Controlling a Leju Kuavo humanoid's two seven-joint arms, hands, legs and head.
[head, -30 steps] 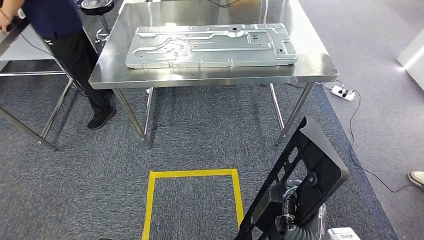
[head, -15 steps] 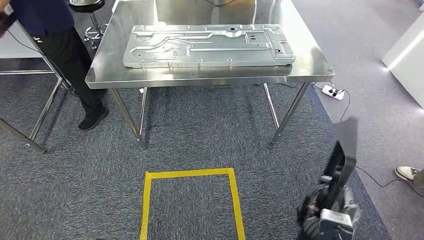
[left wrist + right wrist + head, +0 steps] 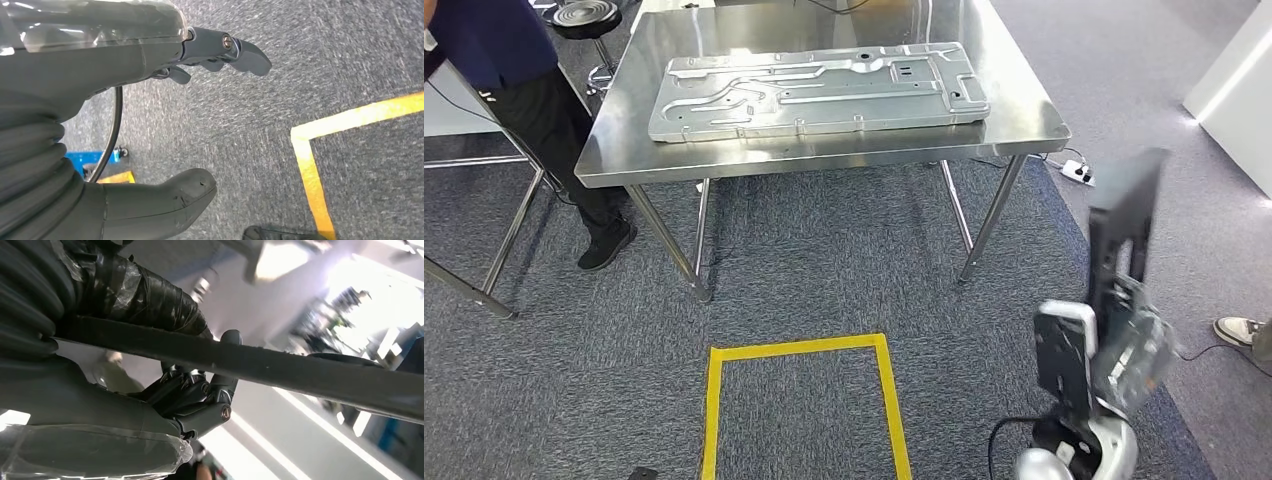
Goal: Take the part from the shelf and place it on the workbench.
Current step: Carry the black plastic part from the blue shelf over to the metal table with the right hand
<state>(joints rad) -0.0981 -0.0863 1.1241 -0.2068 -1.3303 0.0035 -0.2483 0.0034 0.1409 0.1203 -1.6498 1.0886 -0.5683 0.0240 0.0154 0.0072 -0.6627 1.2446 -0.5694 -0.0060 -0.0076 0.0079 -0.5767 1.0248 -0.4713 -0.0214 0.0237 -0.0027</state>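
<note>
Black part (image 3: 1124,225) stands upright at our right, off the floor, short of the steel surface (image 3: 1024,110). Right robot hand (image 3: 1129,345) is clamped around its middle (fingers (image 3: 200,400) wrap the edge). Left robot hand (image 3: 165,125) hangs over grey carpet (image 3: 824,260), fingers apart, holding nothing. A metal panel (image 3: 814,88) lies on the surface; yellow tape (image 3: 799,348) marks the floor.

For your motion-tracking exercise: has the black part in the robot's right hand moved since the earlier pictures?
Yes. The black part has swung rightwards and upright: earlier it leaned beside the yellow floor square, now it stands well clear of it.
</note>
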